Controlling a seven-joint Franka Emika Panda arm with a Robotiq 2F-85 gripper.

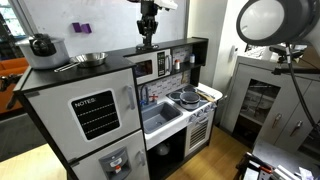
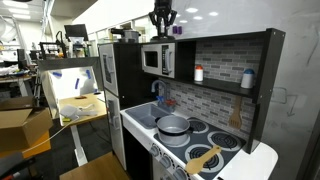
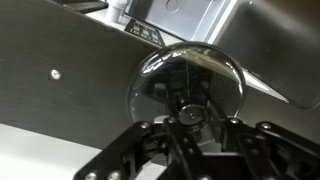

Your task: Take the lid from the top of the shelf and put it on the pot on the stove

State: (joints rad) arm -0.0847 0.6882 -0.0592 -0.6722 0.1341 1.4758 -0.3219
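In the wrist view the lid [image 3: 188, 80] lies flat on the black top of the shelf [image 3: 60, 100], right under my gripper [image 3: 190, 128]. My jaws hold the lid, a finger [image 3: 150, 140] on either side of the knob [image 3: 188, 114]. In an exterior view I hang just over the shelf top, with the pot [image 1: 187, 97] on the stove [image 1: 208, 97] lower and to the right.

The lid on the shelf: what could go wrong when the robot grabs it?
The lid has a small knob, so the jaws closed on it might slip off. It lies near the edge of the shelf; a nudge could push it over. The pot sits well below, so the carry is long.
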